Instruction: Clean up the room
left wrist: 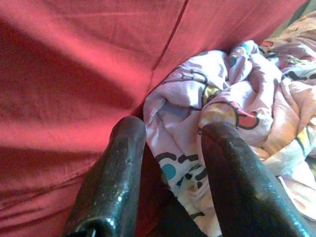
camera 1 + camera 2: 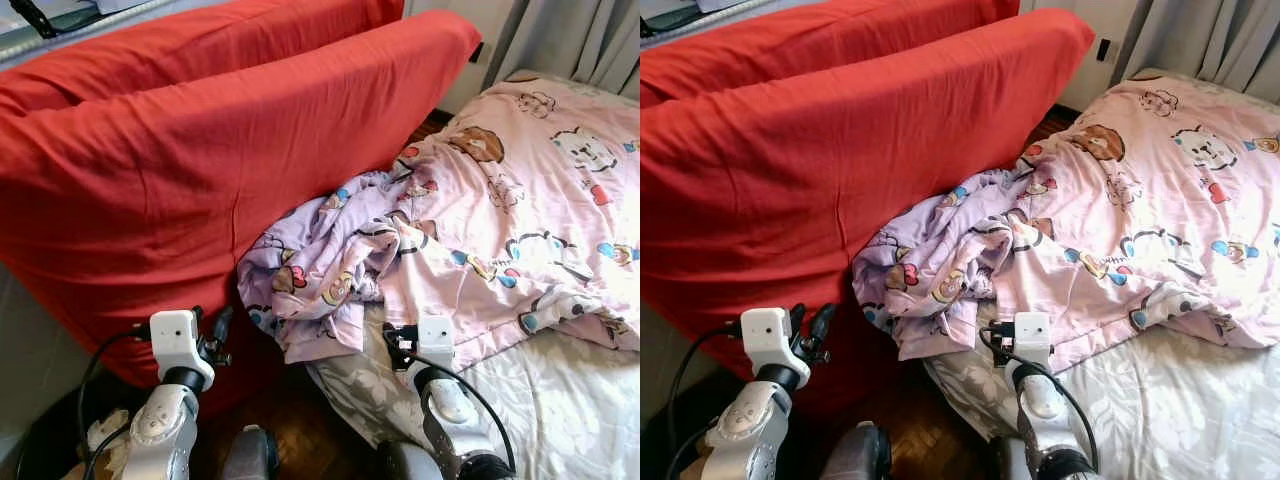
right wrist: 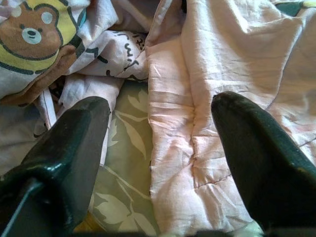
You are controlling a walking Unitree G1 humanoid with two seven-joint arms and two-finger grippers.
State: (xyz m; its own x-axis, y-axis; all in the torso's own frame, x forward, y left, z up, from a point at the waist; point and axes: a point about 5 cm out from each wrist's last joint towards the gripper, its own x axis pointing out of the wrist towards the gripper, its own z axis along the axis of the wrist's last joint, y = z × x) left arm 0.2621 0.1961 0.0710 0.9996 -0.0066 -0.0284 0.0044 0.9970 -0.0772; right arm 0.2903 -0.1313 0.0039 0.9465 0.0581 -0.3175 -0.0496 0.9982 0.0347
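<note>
The quilt (image 2: 480,220), pink with cartoon prints, lies spread over the bed (image 2: 560,400). Its near corner is bunched into a crumpled heap that spills off the bed edge and presses against the red cushion (image 2: 200,160), a large padded slab leaning upright beside the bed.

Right pincer (image 3: 158,143): fingers spread wide, holding nothing. It hangs just above the bed edge, pointing at the quilt's lower hem, where pink fabric meets the leaf-print sheet (image 3: 128,163). The hem runs directly between the two fingers (image 3: 74,143) in the wrist view, near but apart from them.

Left pincer (image 1: 168,163): fingers spread, holding nothing. It points into the seam where the bunched quilt meets the cushion, with one finger (image 1: 113,173) before red fabric and the other before the quilt.

Key relation: the heap lies ahead of and between the two arms, its long axis running from the bed edge up and away along the cushion. The right pincer is the nearer to a free, graspable edge; the left pincer faces the wadded bulk, wedged close to the cushion. Judgement: the right arm is better placed to take the hem and draw the quilt back onto the bed.

Hidden or unclear:
- The floor under the heap is shadowed.
- How far the quilt hangs down cannot be told.
- The bed's far side is cut off.
</note>
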